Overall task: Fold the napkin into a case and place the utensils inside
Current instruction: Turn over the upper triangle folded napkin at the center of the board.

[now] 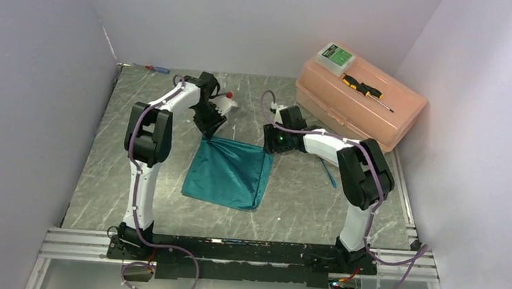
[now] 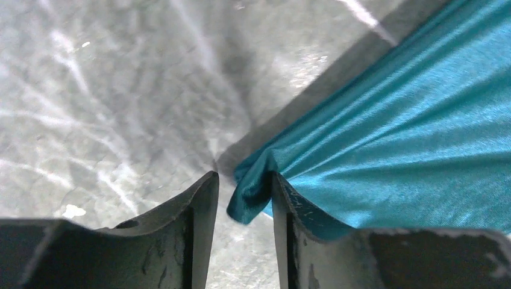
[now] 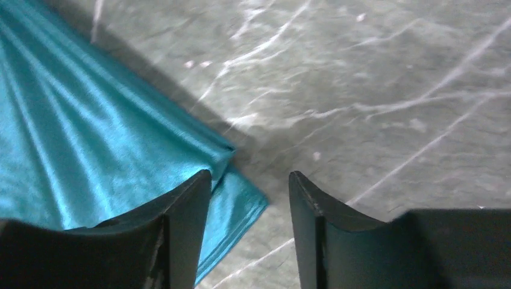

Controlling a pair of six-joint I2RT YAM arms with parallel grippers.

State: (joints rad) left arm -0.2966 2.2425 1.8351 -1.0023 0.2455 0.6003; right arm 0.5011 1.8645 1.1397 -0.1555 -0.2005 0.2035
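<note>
My left gripper (image 2: 244, 180) and right gripper (image 3: 250, 177) gape, holding nothing; napkin (image 1: 229, 173) corners at their jaws could snag and unfold.

The top camera looks down from high behind the near edge over the whole worktop (image 1: 303, 210). Each wrist camera hangs close above it, facing past the left gripper (image 2: 243, 180) or right gripper (image 3: 250, 177). All share the napkin (image 1: 229, 173): each wrist view catches one far corner
</note>
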